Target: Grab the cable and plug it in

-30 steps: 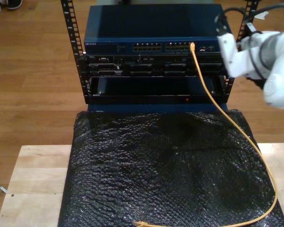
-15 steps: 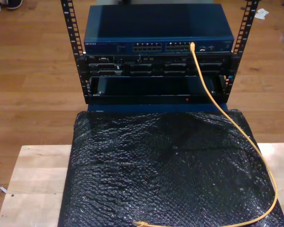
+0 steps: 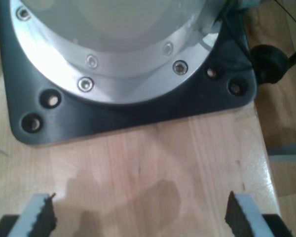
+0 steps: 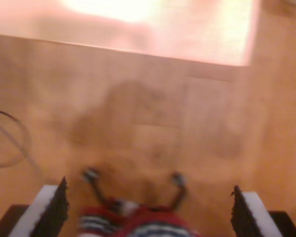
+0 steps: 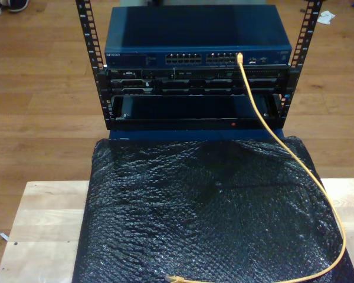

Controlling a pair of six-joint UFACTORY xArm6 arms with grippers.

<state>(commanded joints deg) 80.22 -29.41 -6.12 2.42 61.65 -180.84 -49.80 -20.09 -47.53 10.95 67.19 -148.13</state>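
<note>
You can see the thin yellow-orange network cable [image 5: 295,162] with one end seated in a port of the dark blue network switch [image 5: 197,35] at the top of the black metal rack [image 5: 100,82]. From there it drops over the crinkled black plastic sheet [image 5: 194,212], curves along the exterior view's right side, and its free yellowish plug [image 5: 172,277] lies at that view's bottom edge. The sheet covers a pale wooden surface [image 5: 41,224].

My first pincer [image 3: 138,215] stands wide open, holding nothing, above light wood near a black base plate [image 3: 138,111] under a silver flange. My second pincer [image 4: 149,210] is likewise spread and empty over a wooden floor; something red and striped [image 4: 133,219] shows blurred between its pads, possibly a toy.
</note>
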